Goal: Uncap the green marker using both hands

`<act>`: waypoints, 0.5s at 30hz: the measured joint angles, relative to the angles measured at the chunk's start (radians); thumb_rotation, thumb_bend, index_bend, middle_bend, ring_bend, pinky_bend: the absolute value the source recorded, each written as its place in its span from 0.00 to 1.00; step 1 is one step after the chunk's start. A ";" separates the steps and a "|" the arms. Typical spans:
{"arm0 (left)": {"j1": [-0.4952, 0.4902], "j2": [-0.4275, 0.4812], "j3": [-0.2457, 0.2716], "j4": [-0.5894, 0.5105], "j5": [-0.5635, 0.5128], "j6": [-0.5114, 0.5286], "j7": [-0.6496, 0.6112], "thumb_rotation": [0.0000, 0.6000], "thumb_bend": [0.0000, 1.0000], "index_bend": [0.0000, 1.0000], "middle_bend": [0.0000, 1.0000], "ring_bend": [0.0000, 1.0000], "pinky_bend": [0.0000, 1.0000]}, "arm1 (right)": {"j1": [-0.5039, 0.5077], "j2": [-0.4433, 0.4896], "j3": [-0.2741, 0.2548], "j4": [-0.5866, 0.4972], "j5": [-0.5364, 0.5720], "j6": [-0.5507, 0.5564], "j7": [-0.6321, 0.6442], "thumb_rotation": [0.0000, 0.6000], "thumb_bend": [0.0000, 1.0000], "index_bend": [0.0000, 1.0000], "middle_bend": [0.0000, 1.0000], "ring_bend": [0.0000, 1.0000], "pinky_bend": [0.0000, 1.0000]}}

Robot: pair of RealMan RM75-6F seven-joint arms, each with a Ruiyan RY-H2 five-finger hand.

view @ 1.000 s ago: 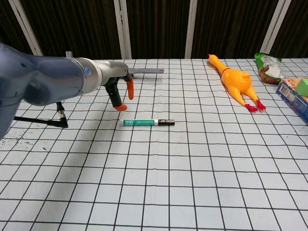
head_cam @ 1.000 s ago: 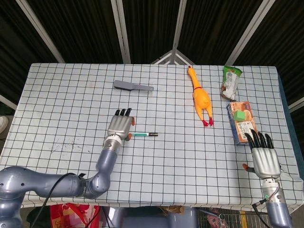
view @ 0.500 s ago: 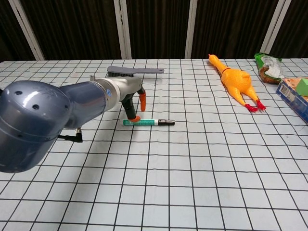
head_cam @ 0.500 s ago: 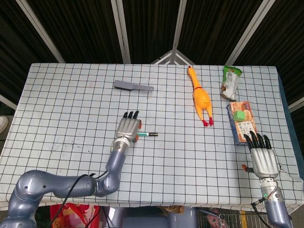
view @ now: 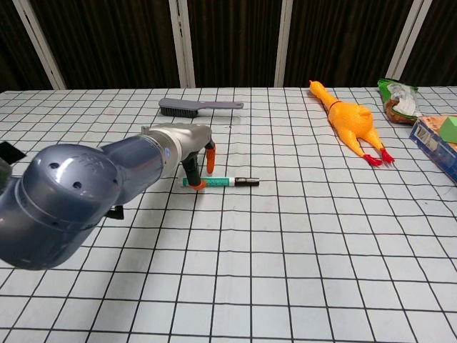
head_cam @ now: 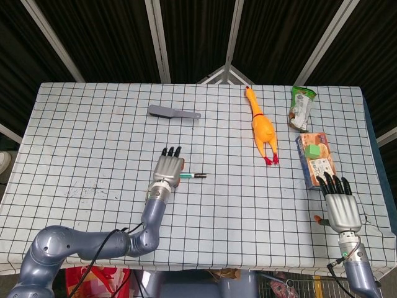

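Note:
The green marker [head_cam: 193, 176] lies flat on the checked tablecloth, its green barrel to the left and its dark cap end to the right [view: 221, 181]. My left hand [head_cam: 169, 167] is over the barrel's left end with its fingers stretched out and apart. In the chest view the left hand [view: 194, 156] reaches down and an orange fingertip [view: 199, 184] touches the marker's green end; nothing is gripped. My right hand [head_cam: 340, 208] hovers far off at the table's near right corner, fingers spread and empty. The chest view does not show it.
A grey brush [head_cam: 173, 113] lies behind the marker [view: 200, 106]. A yellow rubber chicken [head_cam: 262, 127] lies at the right centre. A green snack bag [head_cam: 301, 108] and an orange box [head_cam: 315, 159] sit by the right edge, just ahead of my right hand.
My left hand has moved right and lowered onto the marker's green end, where a fingertip now touches it. My right hand has drifted slightly toward the near edge. The marker has not moved.

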 measured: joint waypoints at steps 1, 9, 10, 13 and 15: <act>0.001 -0.001 0.000 0.002 0.001 -0.002 0.001 1.00 0.49 0.44 0.00 0.00 0.00 | 0.001 -0.002 0.000 0.003 0.001 -0.001 0.001 1.00 0.11 0.12 0.00 0.04 0.04; 0.004 -0.020 0.002 0.026 0.017 -0.014 0.011 1.00 0.49 0.47 0.00 0.00 0.00 | 0.000 -0.006 0.000 0.015 0.006 -0.003 0.008 1.00 0.11 0.12 0.00 0.04 0.04; 0.005 -0.021 0.002 0.027 0.020 -0.013 0.011 1.00 0.49 0.48 0.01 0.00 0.00 | 0.000 -0.007 -0.001 0.017 0.007 -0.003 0.011 1.00 0.11 0.12 0.00 0.04 0.04; 0.007 -0.028 0.002 0.033 0.028 -0.009 0.015 1.00 0.49 0.48 0.01 0.00 0.00 | -0.001 -0.010 -0.001 0.023 0.009 -0.005 0.015 1.00 0.11 0.12 0.00 0.04 0.04; 0.009 -0.030 0.001 0.036 0.028 -0.008 0.018 1.00 0.49 0.48 0.01 0.00 0.00 | 0.000 -0.013 -0.002 0.027 0.009 -0.006 0.017 1.00 0.11 0.12 0.00 0.04 0.04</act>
